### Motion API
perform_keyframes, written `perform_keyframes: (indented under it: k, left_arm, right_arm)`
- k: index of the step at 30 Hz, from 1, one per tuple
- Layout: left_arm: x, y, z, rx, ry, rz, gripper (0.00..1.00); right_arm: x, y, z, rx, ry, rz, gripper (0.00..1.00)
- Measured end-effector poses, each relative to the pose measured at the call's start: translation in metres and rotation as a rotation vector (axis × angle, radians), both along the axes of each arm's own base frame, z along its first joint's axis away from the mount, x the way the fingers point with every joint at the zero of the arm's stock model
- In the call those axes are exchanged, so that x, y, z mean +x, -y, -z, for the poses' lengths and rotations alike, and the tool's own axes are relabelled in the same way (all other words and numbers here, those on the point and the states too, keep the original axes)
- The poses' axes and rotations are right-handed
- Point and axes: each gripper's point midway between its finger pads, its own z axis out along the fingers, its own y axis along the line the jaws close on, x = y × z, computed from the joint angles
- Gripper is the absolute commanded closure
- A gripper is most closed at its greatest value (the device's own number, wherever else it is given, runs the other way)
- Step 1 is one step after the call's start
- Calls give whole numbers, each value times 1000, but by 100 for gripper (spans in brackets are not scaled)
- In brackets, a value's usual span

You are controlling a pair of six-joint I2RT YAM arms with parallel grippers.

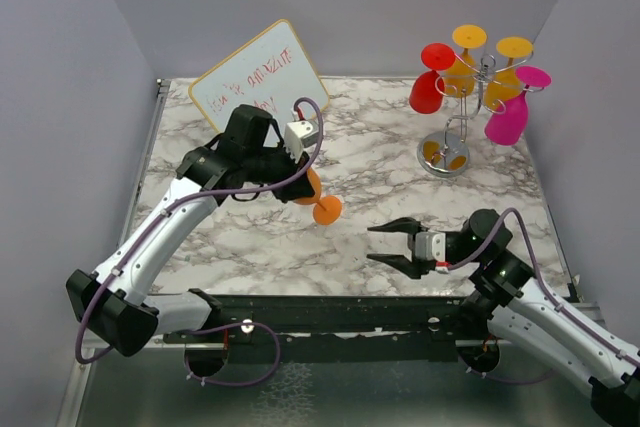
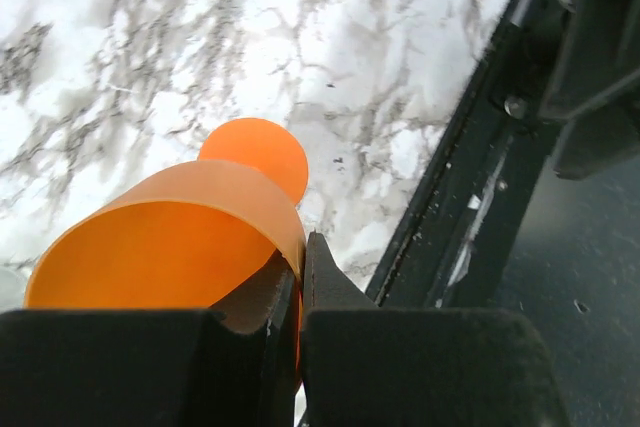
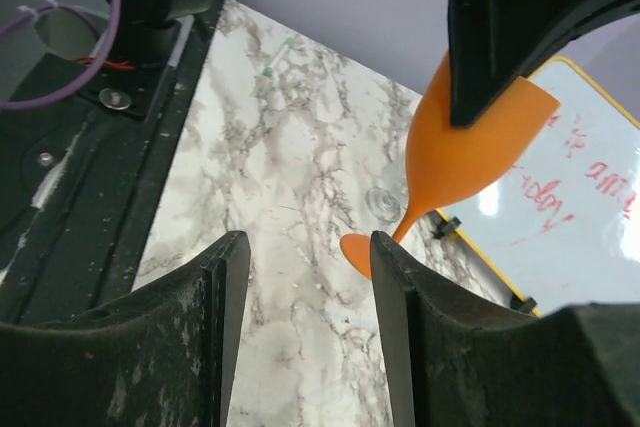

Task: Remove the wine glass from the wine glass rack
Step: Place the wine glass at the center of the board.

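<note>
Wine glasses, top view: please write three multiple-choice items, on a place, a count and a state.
1. Where is the orange wine glass? A on the wine glass rack; B in the left gripper; C in the right gripper.
2. How many glasses hang on the rack? A two; B four; C six.
3. The right gripper is: A open; B shut on a glass; C shut, empty.
Key: B, its fingers pinch the bowl; B, red glass, pink glass, two yellow-orange glasses; A, fingers spread apart.
</note>
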Motion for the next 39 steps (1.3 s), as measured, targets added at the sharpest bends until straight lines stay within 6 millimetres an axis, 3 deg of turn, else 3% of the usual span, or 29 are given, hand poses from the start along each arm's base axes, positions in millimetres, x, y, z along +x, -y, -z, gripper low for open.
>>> perform_keyframes:
  k: [2, 5, 14, 21, 26, 28, 33, 39]
  left_arm:
    - [11, -2, 3, 21, 2, -67, 100]
    - [30, -5, 9, 54, 13, -170, 100]
    - [84, -14, 43, 205, 49, -432, 100]
    - [103, -12, 88, 377, 57, -512, 100]
    - [122, -8, 99, 441, 80, -549, 100]
    - [130, -9, 101, 464, 93, -570, 100]
    - [146, -12, 107, 517, 121, -609, 100]
    - [151, -14, 118, 560, 122, -612, 100]
  right_arm:
    - [6, 1, -4, 21, -4, 40, 37]
    - [17, 3, -15, 65, -18, 115, 21]
    - [46, 16, -55, 264, -236, 329, 1]
    - [70, 28, -96, 444, -613, 504, 0]
    - [82, 16, -129, 467, -839, 527, 0]
    - [86, 11, -132, 456, -904, 533, 0]
    - [86, 6, -116, 415, -1013, 558, 0]
    - [79, 29, -131, 504, -1001, 600, 0]
